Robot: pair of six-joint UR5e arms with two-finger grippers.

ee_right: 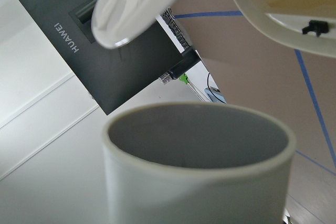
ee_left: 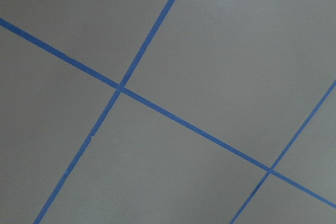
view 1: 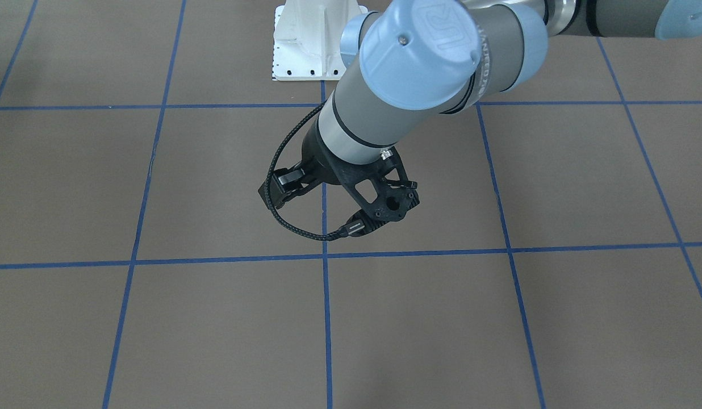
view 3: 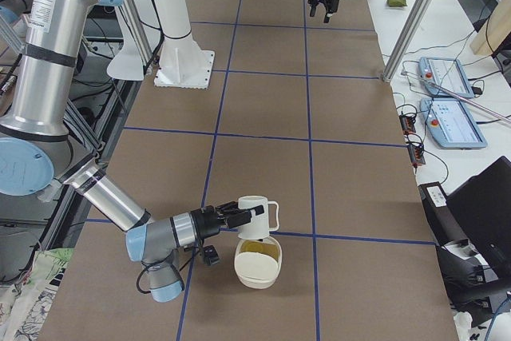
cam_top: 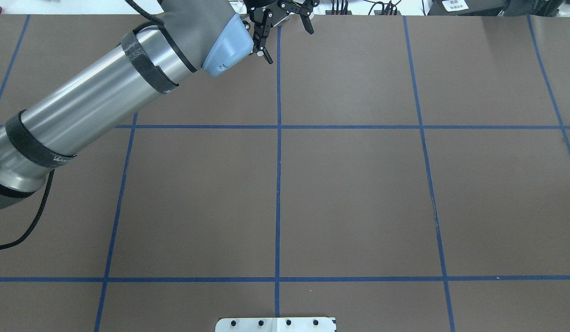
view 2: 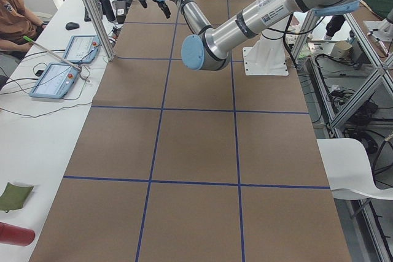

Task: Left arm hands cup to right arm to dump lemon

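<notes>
One cup [view 3: 252,215], off-white, sits at the tip of the right gripper [view 3: 239,216] near the robot's right end of the table [view 3: 263,101]. It's raised off the surface, directly above an off-white bowl [view 3: 254,279]. We only get that gripper from the side cam, so we can't tell how far the fingers are closed, though the cup is plainly carried there. The wrist cam shows the cup's grey inside w/ no lemon in the part we see. The bowl has a yellowish patch inside. It may be the lemon or just the bowl's colour; can't tell.

Our read: hand-over done, dump step in hand. If the lemon's out, the next move is to roll the wrist level & set the cup down beside the bowl. If not, tip further w/ the mouth kept over the bowl.

The left gripper [cam_top: 289,44] is well apart, at the operators' edge, fingers spread wide, holding nothing, above bare table.

Writing: "HUAWEI" on a dark monitor back [ee_right: 65,38] & the "UR" logo on a blue joint cap [view 1: 436,23]. No print on the cup is readable, and the arm label is too small.
</notes>
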